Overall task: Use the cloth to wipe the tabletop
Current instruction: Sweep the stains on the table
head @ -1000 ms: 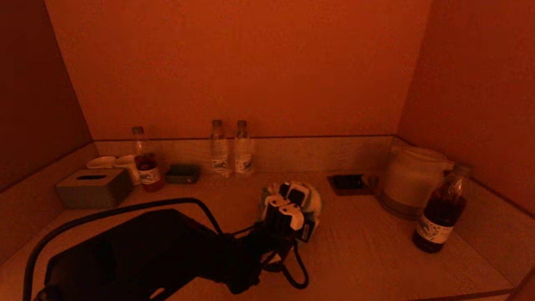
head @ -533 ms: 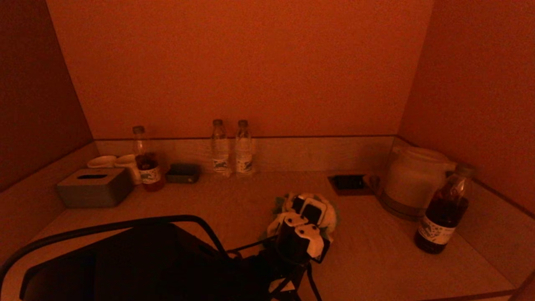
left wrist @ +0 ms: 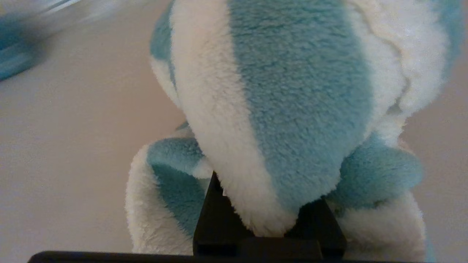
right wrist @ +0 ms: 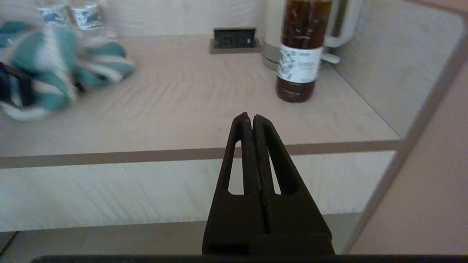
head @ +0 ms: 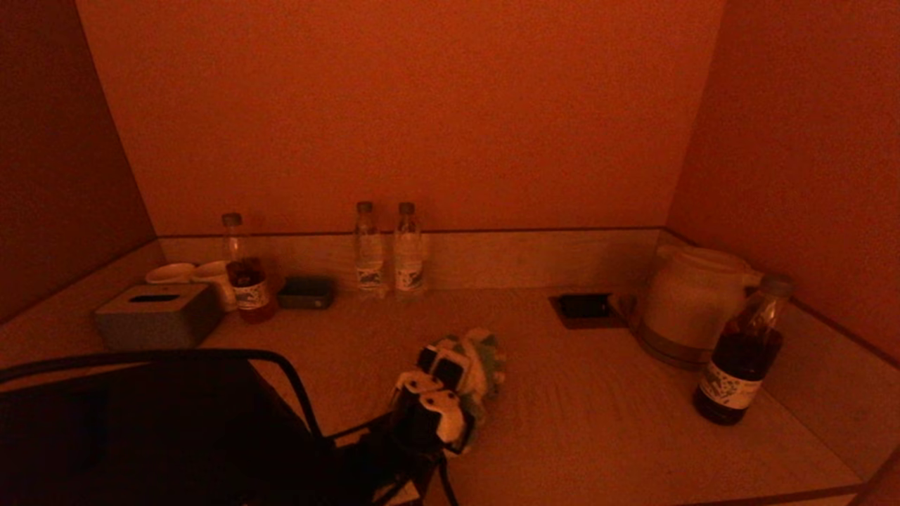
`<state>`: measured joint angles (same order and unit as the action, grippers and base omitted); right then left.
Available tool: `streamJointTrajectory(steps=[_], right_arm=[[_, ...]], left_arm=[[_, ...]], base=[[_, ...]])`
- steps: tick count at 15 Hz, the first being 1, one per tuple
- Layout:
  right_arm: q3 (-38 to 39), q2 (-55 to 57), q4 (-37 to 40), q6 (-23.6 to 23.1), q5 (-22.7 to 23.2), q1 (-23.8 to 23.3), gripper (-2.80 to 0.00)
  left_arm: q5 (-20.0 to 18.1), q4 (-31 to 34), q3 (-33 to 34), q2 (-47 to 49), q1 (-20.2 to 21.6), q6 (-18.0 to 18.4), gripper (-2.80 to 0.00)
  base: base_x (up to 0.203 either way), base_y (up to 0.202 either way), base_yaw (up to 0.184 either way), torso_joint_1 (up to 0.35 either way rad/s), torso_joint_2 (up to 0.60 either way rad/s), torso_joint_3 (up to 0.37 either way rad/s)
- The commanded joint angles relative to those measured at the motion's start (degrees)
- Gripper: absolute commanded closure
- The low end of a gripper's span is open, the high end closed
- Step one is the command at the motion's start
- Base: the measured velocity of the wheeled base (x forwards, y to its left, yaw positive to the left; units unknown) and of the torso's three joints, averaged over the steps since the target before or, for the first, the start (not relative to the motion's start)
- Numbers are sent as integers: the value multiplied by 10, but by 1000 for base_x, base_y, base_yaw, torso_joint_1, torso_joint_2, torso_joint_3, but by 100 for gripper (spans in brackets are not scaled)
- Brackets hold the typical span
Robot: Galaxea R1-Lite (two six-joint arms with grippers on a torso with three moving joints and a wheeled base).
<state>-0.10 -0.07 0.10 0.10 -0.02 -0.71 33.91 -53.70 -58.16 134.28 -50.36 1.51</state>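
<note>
1. Left gripper [head: 450, 376]: low over the table [head: 605, 422], near its middle, clamped on the cloth [head: 481, 362]; the left wrist view shows the fingers [left wrist: 219, 215] buried in pile.
2. Cloth: fluffy, teal and white stripes, bunched, pressed on the table at about 1 to 2 o'clock from the left gripper's body.
3. Right gripper [right wrist: 251, 118]: parked off the front edge of the table, fingers closed together, holding nothing.
4. Items at the rim: tissue box [head: 156, 315] and cups [head: 191, 273] at 10 o'clock; two water bottles [head: 387, 247] at 12 o'clock; kettle [head: 685, 303] and tea bottle [head: 744, 351] at 3 o'clock, well apart from the cloth.
5. Progress, judged: wiping under way at mid-table. No stain or wiped track shows, so the share done cannot be told; the ground toward the kettle and the tissue box probably remains.
</note>
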Motion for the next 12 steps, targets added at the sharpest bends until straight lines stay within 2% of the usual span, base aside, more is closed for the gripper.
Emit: streamJointTrajectory(steps=[1,4,6,10,12], right_arm=[[0,1,1,0,0,0,0],[0,1,1,0,0,0,0],[0,1,1,0,0,0,0],[0,1,1,0,0,0,0],[0,1,1,0,0,0,0]], left_arm=[[7,-8,38,-33,32,0,0],[12,-30,89,-57,124,2,0],[12,-50,114,-68,175,17,0],[12,-66,136,-77,224,31,0],[13,-67,151,-82,266,35,0]], base=[[0,0,0,0,0,0],[0,0,0,0,0,0],[0,0,0,0,0,0],[0,0,0,0,0,0],[0,0,0,0,0,0]])
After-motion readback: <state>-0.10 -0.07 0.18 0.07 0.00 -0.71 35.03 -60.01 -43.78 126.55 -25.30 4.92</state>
